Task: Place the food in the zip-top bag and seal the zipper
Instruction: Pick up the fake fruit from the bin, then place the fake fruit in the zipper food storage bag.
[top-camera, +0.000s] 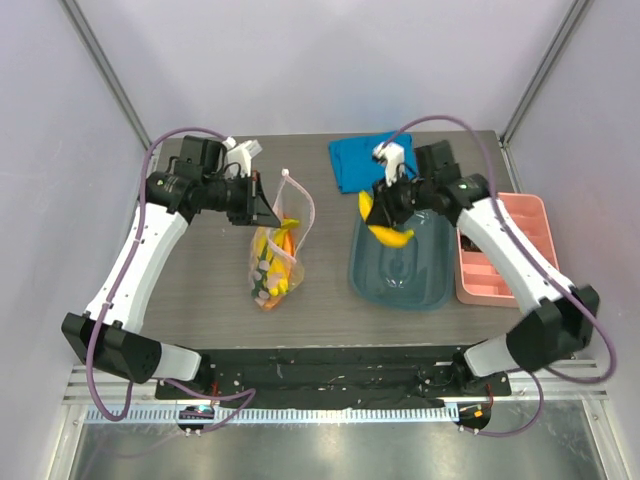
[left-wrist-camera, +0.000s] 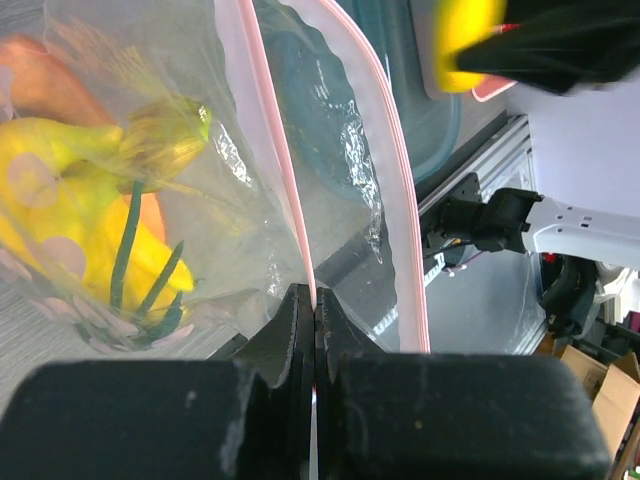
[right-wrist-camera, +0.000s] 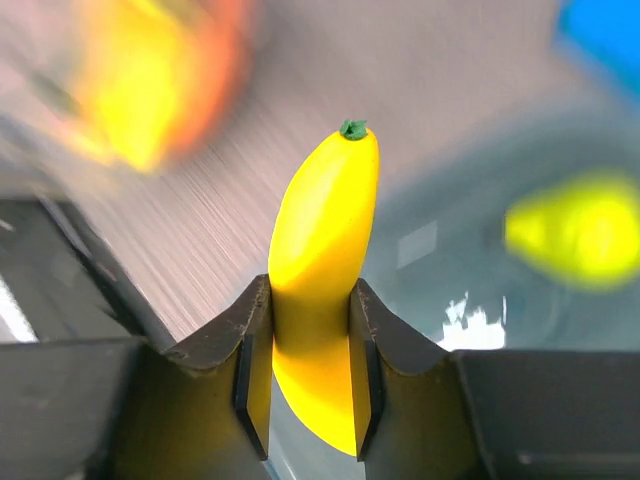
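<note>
Open gap between bag (top-camera: 296, 240) and tub (top-camera: 362, 282)

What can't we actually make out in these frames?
Zip-top bag contents: top view too small; left wrist, plastic folds and dots obscure them.
Zipper slider: not in left wrist; top view too small to confirm.
Yellow blob behind the banana in the right claw: right wrist, motion blur.
Pink tray: top view, right arm covers part.

The dotted zip-top bag (top-camera: 272, 265) gapes toward twelve o'clock, pink zipper (left-wrist-camera: 402, 190) parted, yellow and orange food (top-camera: 268, 248) inside; a banana (top-camera: 390, 235) hangs at its three o'clock.
</note>
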